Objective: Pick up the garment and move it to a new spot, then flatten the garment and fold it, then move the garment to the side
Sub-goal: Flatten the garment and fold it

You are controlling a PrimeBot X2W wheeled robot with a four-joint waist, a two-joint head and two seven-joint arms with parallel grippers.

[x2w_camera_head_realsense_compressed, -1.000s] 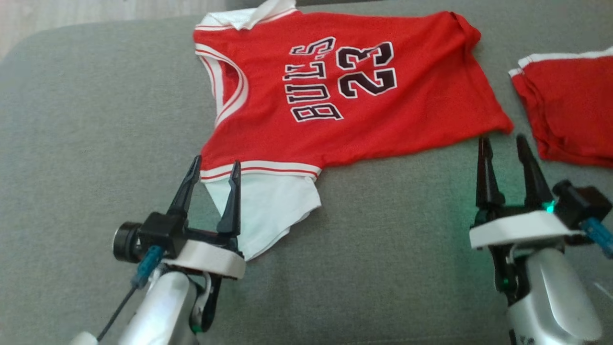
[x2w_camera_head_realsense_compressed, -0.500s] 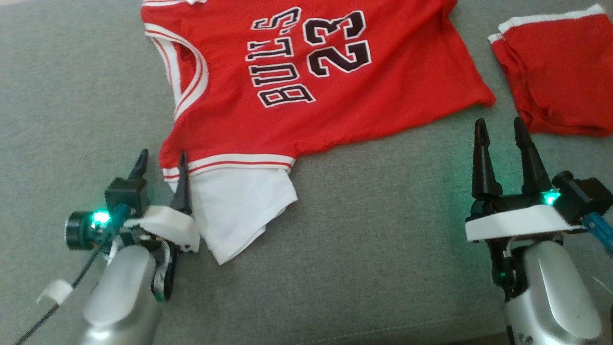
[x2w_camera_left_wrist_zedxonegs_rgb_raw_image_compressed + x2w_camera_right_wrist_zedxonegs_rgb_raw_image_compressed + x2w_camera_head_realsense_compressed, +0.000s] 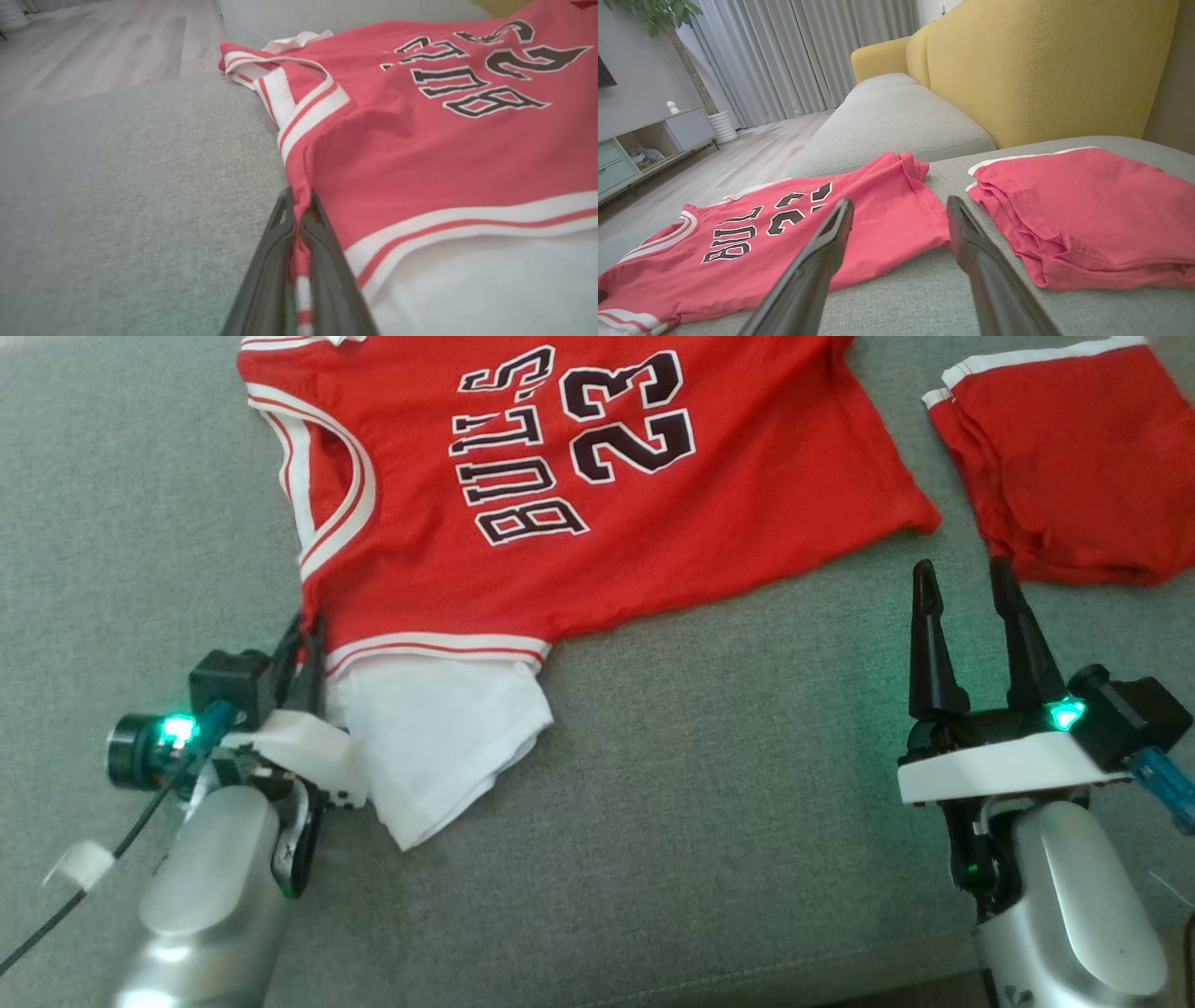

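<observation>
The garment [image 3: 579,541] is a red jersey with black "BULLS 23" lettering and a white sleeve [image 3: 439,737], lying spread on the grey sofa cushion. My left gripper [image 3: 303,639] is shut on the jersey's left edge, just above the white-and-red striped band. In the left wrist view the gripper [image 3: 299,200] has a fold of the red jersey [image 3: 420,154] pinched between its fingers. My right gripper [image 3: 966,581] stands open on the cushion, just below the jersey's right corner and apart from it. In the right wrist view that gripper [image 3: 899,205] has its jaws wide, with the jersey [image 3: 752,252] beyond.
A second red garment [image 3: 1064,457], folded with white trim, lies at the right [image 3: 1087,205], close to my right gripper. The yellow sofa back [image 3: 1041,70] rises behind it. Grey cushion [image 3: 672,821] stretches in front. Wooden floor [image 3: 93,56] lies past the cushion's left edge.
My left gripper, open around the jersey's left edge before, has shut on it. The head camera has shifted, so the whole scene sits higher and further left. The right gripper stays open.
</observation>
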